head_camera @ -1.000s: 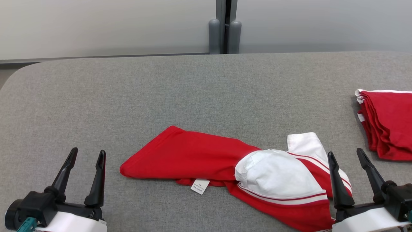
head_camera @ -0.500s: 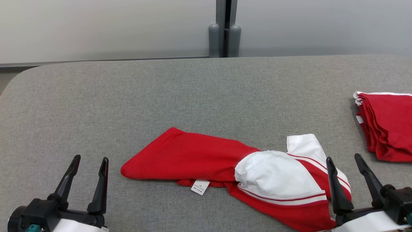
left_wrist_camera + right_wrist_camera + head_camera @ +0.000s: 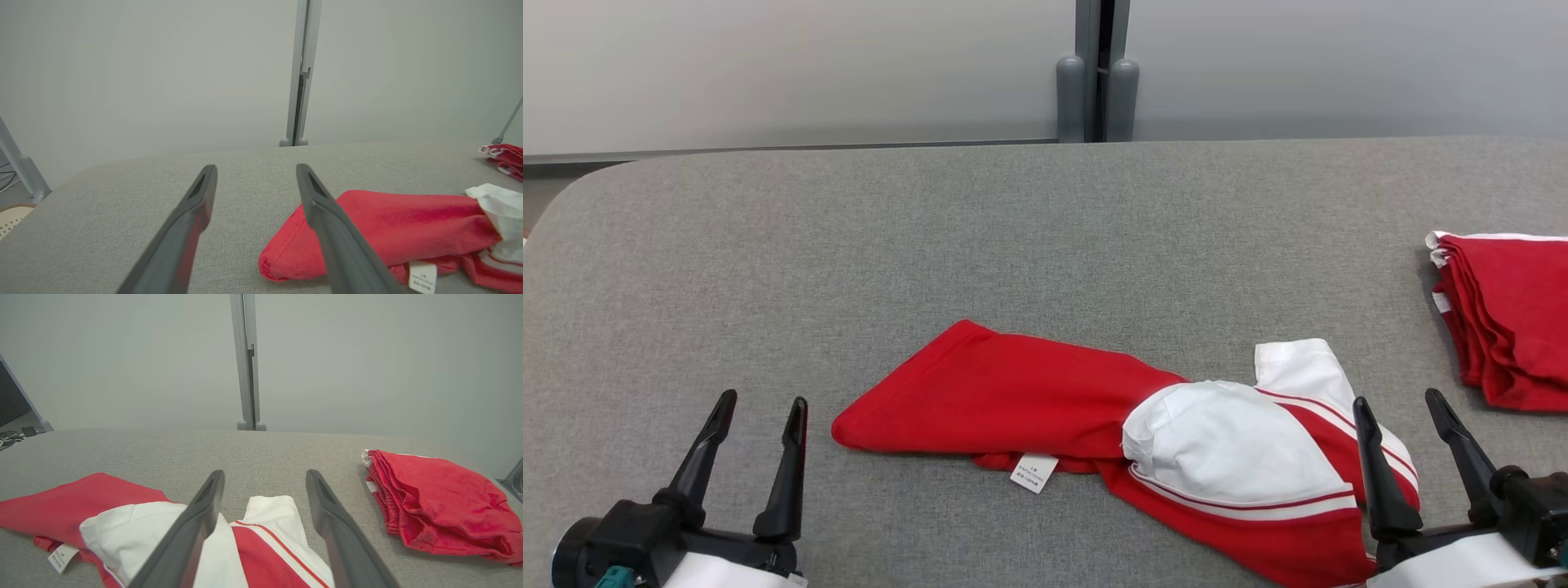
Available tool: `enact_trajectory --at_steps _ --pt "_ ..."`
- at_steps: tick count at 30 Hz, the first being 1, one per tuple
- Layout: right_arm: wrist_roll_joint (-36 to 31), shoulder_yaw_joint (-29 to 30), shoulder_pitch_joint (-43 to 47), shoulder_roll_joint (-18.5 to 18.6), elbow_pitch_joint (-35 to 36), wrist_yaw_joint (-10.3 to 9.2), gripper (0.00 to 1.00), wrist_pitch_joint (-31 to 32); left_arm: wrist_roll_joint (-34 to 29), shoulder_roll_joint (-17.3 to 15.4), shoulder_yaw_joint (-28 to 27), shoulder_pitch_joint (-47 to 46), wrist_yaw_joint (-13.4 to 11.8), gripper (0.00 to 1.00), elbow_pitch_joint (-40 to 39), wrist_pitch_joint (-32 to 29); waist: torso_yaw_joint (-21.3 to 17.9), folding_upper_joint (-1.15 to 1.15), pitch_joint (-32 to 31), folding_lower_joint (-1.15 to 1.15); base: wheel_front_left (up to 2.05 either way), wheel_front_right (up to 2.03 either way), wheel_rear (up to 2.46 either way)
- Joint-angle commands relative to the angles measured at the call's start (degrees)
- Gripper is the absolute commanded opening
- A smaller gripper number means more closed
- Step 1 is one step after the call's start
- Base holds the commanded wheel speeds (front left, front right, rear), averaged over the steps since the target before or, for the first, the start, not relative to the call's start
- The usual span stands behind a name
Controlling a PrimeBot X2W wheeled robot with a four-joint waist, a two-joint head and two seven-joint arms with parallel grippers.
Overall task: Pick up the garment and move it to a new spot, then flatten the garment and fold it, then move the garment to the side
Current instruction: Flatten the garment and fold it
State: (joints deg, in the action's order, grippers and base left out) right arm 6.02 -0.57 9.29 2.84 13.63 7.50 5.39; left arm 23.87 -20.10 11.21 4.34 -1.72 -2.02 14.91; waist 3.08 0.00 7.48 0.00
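Observation:
A crumpled red and white garment point(image 3: 1045, 400) lies on the grey table point(image 3: 931, 237), near the front and right of centre, with a white care label point(image 3: 1033, 474) sticking out below it. My left gripper point(image 3: 762, 405) stands open at the lower left, a short way left of the garment's red end point(image 3: 367, 228). At the lower right my right gripper point(image 3: 1396, 400) is open too, hovering over the garment's white and striped end point(image 3: 265, 522). Neither gripper holds anything.
A folded stack of red clothes point(image 3: 1511, 318) sits at the table's right edge; the right wrist view shows this stack point(image 3: 437, 502) too. A grey post point(image 3: 1098, 73) rises behind the table's far edge, against a pale wall.
The head camera has shifted a little, so the whole picture moved slightly. Both grippers stay open; the left one sits a bit further right and lower. The garment lies as before.

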Motion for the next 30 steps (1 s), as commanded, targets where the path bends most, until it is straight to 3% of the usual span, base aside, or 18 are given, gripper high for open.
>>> enact_trajectory --at_steps 1,5,12,21,27,28,29,30 --pt "0.4 0.3 -0.8 0.1 0.2 -0.02 1.0 0.2 0.2 -0.1 0.5 -1.6 0.9 1.0 0.0 -0.3 0.3 0.0 0.5 0.0 0.0 0.0 0.0" --pt "0.4 0.2 -1.1 0.1 0.4 -0.02 1.0 0.2 2.1 0.0 2.2 -4.0 3.5 1.0 3.0 -2.8 0.6 0.0 1.5 0.0 0.0 0.0 0.0" --pt "0.6 -1.1 -2.5 0.1 0.1 -0.02 1.0 -0.2 5.8 -0.1 5.7 -9.2 7.9 1.0 16.5 -6.1 -0.8 0.0 3.8 0.0 0.0 0.0 0.0" --pt "1.0 -1.1 -3.2 0.1 -0.2 -0.02 1.0 -1.1 9.9 -0.9 11.1 -14.9 9.2 1.0 27.2 -5.5 -2.5 0.0 6.2 0.0 0.0 0.0 0.0" --pt "1.0 -0.8 -3.5 0.1 -0.5 -0.02 1.0 -1.4 13.7 -1.8 18.3 -16.6 9.2 1.0 30.3 -6.1 -3.3 0.0 6.8 0.0 0.0 0.0 0.0" --pt "1.1 -0.7 -3.5 0.1 -0.6 -0.02 1.0 -1.4 14.2 -2.0 19.7 -16.7 9.2 0.68 30.4 -6.3 -3.3 0.0 6.8 0.0 0.0 0.0 0.0" --pt "1.2 -0.6 -3.4 0.1 -0.8 -0.02 1.0 -1.1 14.8 -2.3 20.7 -16.8 9.2 0.16 30.5 -6.1 -3.2 0.0 6.8 0.0 0.0 0.0 0.0" --pt "1.3 -0.5 -3.4 0.1 -0.8 -0.02 1.0 -0.8 15.3 -2.6 21.5 -17.1 9.2 0.0 30.7 -5.7 -3.2 0.0 6.8 0.0 0.0 0.0 0.0"
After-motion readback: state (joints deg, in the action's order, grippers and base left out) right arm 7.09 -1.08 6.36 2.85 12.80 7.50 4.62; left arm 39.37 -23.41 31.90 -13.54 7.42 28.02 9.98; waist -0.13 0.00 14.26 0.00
